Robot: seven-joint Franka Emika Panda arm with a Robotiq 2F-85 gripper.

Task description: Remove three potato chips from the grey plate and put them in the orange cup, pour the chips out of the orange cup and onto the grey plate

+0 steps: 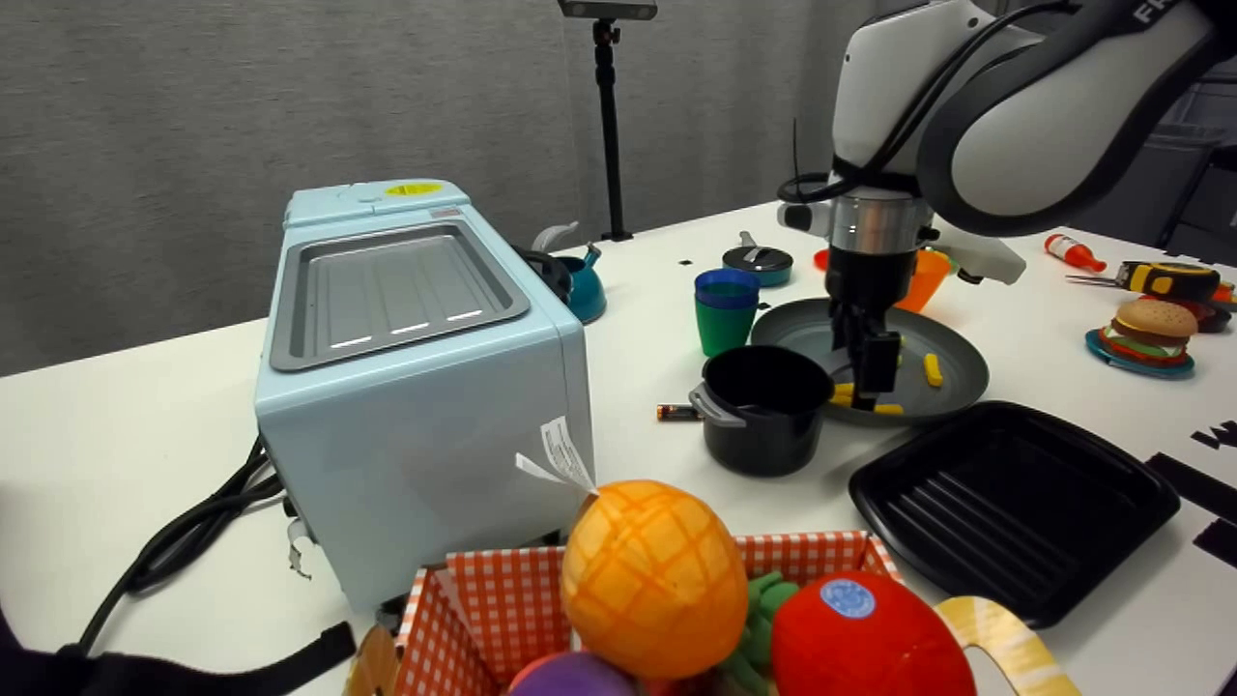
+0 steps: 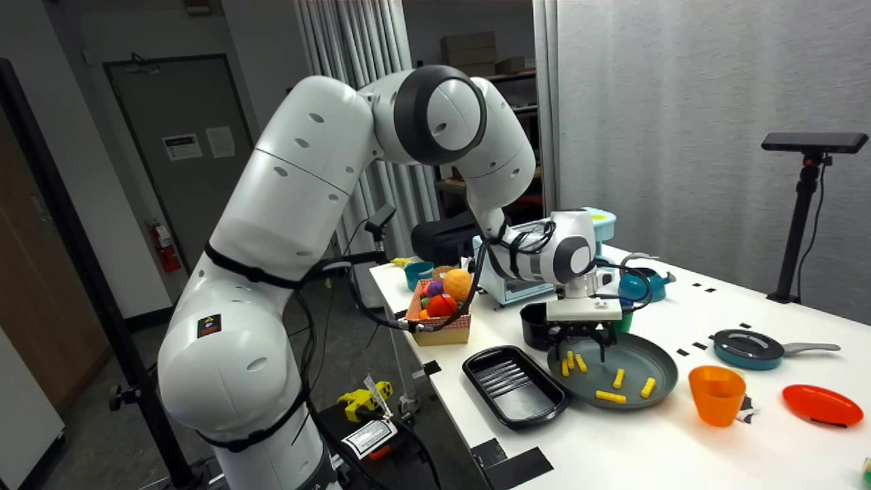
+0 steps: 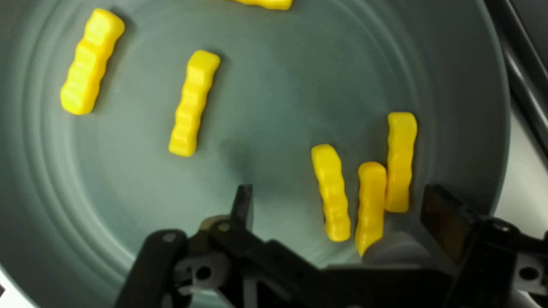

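Wrist view: the gripper (image 3: 340, 191), jaws apart, over the plate (image 3: 278, 85); one chip (image 3: 270, 3) cut off. In an exterior view the gripper partly hides the cup (image 1: 928, 278).

Grey plate (image 2: 646, 356): the dial, in an exterior view, six o'clock nearest.
Green cup (image 2: 625, 322): blocks noon.
Black pot (image 2: 534, 328): blocks ten.
Black tray (image 2: 517, 400): low, at nine.
Orange cup (image 2: 717, 396): near four, apart from the rim.
White table (image 2: 633, 449): free lane, five to six.
Gripper (image 3: 340, 189): gap frames three potato chips (image 3: 371, 201), wrist view.
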